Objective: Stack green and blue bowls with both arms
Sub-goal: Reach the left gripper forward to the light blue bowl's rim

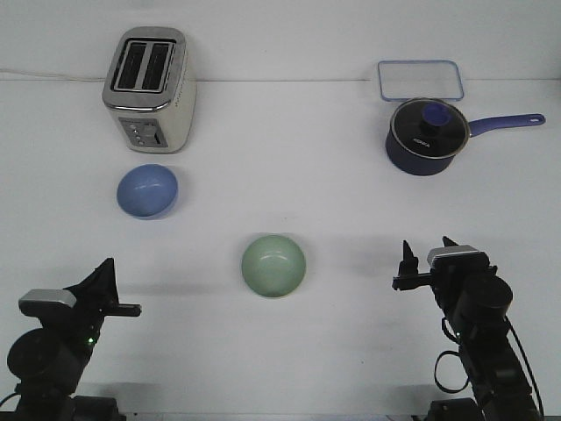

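Observation:
The pale green bowl (pixel 273 265) sits upright near the middle of the white table (pixel 289 158), nothing in it. The light blue bowl (pixel 147 190) stands farther back on the left, just in front of the toaster, also upright with nothing in it. My left gripper (pixel 105 279) hovers at the near left, well short of both bowls; its fingers are shut together, with nothing between them. My right gripper (pixel 427 253) is at the near right, level with the green bowl and a good way to its right, fingers apart and holding nothing.
A cream and silver toaster (pixel 147 88) stands at the back left. At the back right are a dark navy saucepan (pixel 425 136) with glass lid, its handle pointing right, and a clear rectangular container (pixel 420 80) behind it.

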Controlling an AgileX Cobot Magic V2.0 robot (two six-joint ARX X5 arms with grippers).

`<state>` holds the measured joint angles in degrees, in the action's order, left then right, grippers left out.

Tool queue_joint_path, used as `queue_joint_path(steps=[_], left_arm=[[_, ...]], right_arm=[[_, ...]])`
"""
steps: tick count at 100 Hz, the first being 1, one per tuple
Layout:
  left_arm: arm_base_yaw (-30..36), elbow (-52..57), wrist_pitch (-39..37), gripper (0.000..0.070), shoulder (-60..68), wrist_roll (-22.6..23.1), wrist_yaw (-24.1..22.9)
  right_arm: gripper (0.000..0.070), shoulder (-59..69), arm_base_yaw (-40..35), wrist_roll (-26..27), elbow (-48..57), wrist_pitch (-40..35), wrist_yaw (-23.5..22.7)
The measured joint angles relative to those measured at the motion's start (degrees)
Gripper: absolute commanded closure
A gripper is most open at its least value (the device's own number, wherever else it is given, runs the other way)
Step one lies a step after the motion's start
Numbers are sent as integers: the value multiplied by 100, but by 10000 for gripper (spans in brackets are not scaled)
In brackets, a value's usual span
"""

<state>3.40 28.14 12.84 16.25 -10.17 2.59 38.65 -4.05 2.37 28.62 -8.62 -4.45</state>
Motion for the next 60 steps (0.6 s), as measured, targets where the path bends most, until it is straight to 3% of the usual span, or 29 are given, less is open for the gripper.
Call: queue_joint_path(steps=[33, 60], left_arm=[[0, 2302, 1880, 690, 2295, -103, 35], [0, 2811, 2577, 690, 3495, -46, 35]], right_arm=[[162, 0, 0, 0, 0, 0, 0], [162, 0, 0, 0, 0, 0, 0]])
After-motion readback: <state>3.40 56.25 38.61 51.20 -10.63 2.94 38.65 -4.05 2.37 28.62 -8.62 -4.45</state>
